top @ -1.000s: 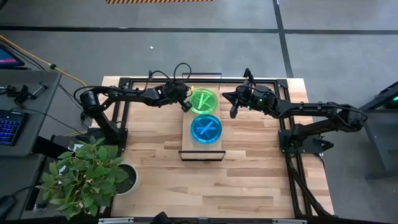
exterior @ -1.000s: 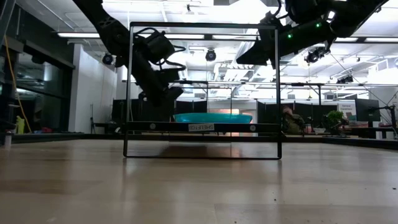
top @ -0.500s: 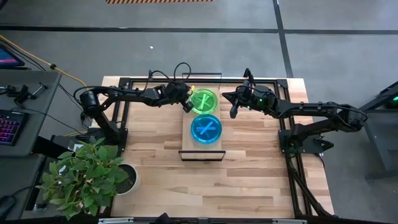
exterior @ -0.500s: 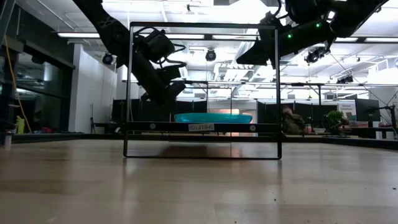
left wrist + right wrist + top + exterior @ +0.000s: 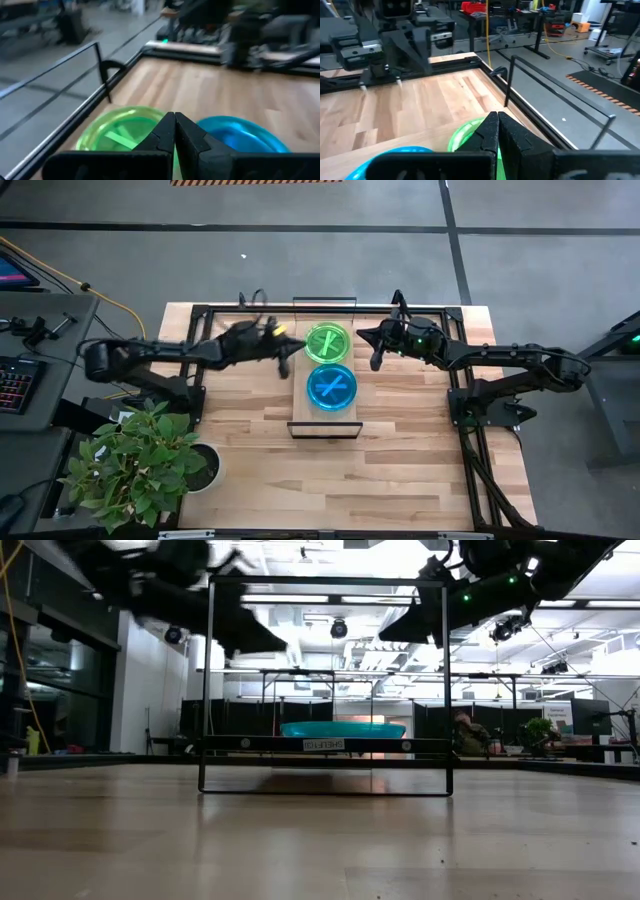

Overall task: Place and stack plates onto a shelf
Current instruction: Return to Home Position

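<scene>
A yellow-green plate [image 5: 328, 342] and a cyan-blue plate [image 5: 332, 387] lie flat side by side on the shelf [image 5: 301, 411], the green one at its far end. In the low view only the blue plate [image 5: 342, 728] shows on the shelf [image 5: 325, 744]. My left gripper [image 5: 290, 354] hovers shut, left of the green plate [image 5: 117, 136] and above it, touching nothing. My right gripper [image 5: 376, 361] waits shut in the air to the right of the green plate [image 5: 464, 132]. Both wrist views look down on the two plates, the blue plate [image 5: 241, 136] beside the green.
A potted plant [image 5: 142, 464] stands at the table's near left corner. Dark metal frame bars [image 5: 200, 350] run along the table's left, far and right edges. Bare wood [image 5: 340, 480] lies between the shelf and the near edge.
My left gripper has risen well above the shelf; its arm now stretches out lower and further left. Both plates and the right arm have stayed put.
</scene>
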